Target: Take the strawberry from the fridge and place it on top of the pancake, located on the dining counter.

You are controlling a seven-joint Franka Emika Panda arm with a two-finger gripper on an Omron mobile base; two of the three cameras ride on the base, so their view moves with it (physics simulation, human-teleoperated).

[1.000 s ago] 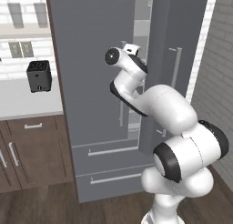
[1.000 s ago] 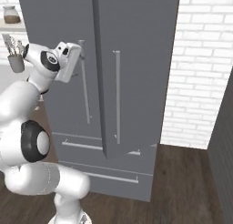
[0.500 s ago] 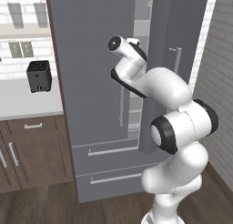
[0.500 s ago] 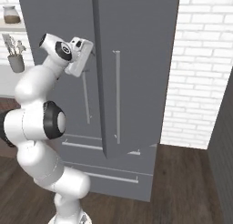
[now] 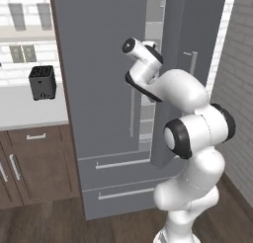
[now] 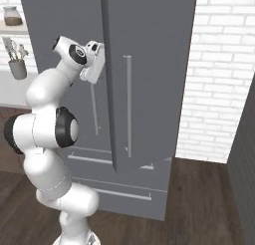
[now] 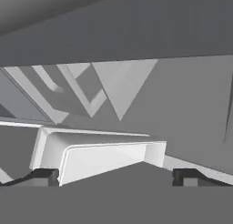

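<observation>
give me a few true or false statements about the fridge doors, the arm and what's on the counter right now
1. The right door of the fridge stands partly open. True.
2. The gripper has its jaws shut on a strawberry. False: the jaws stand wide apart with nothing between them, and no berry is held.
3. A black box-shaped appliance sits on the wall counter left of the fridge. True.
4. Both bottom drawers of the fridge are pulled out. False: the bottom drawers sit flush and closed.
5. The hand is raised to the gap between the doors. True.
</observation>
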